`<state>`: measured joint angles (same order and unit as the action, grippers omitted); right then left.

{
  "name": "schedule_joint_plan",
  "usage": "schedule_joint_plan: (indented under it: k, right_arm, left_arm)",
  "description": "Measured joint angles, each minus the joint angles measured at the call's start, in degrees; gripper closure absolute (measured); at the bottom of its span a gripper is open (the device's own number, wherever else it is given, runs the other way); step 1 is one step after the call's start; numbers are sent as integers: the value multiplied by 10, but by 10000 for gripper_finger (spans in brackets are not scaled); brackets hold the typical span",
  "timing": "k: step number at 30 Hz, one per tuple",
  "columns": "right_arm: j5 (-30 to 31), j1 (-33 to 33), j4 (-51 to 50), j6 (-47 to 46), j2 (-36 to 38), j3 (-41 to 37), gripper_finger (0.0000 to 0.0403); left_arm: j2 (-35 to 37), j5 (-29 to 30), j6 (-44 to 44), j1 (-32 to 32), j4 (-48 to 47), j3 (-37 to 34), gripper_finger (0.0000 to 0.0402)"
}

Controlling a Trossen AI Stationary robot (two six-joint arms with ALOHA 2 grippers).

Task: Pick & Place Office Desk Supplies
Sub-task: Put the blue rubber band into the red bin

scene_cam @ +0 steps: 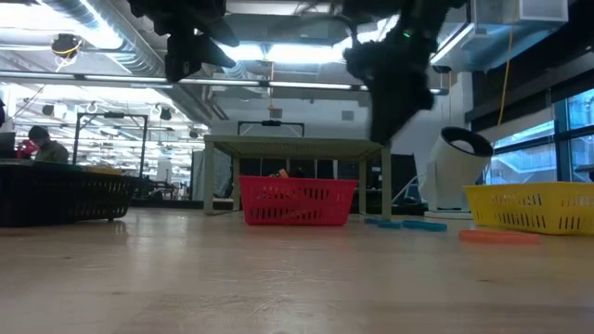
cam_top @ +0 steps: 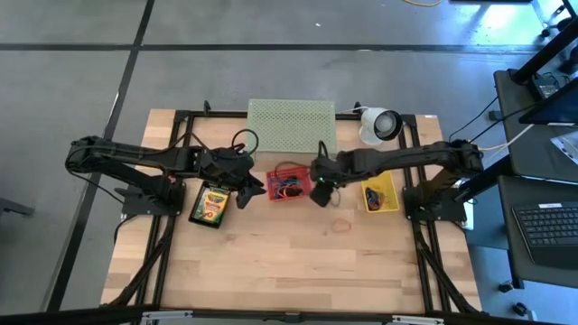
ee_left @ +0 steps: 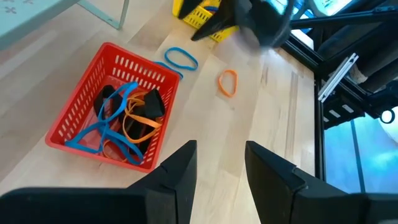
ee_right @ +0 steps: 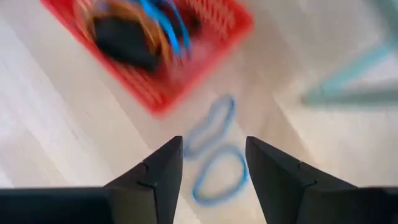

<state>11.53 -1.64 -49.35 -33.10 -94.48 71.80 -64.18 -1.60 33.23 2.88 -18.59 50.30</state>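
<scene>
A red basket (cam_top: 287, 183) at mid-table holds blue and orange rubber bands (ee_left: 121, 115) and dark clips (ee_left: 151, 102). Two blue rubber bands (ee_right: 219, 177) lie flat on the wood just right of it, and an orange band (cam_top: 341, 226) lies nearer the front edge. A yellow-and-green crayon box (cam_top: 210, 202) lies in a black basket (scene_cam: 65, 197) at the left. My right gripper (ee_right: 214, 165) hangs open above the blue bands, clear of them. My left gripper (ee_left: 221, 168) is open and empty, raised left of the red basket.
A yellow basket (cam_top: 379, 194) with small items stands right of the bands. A pale green mesh stand (cam_top: 291, 126) and a white round device (cam_top: 379, 125) sit at the far edge. Bare wood stretches along the near side.
</scene>
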Motion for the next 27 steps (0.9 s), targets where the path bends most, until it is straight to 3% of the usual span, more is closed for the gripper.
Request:
schedule_joint_plan:
  k: [5, 27]
  right_arm:
    - [-33, -20, 0, -33, 0, -58, 231]
    - [-36, -31, 123, -90, -1, -185, 231]
  left_arm:
    - [0, 0, -5, 0, -1, 0, 272]
    - [0, 0, -15, 0, -6, 0, 272]
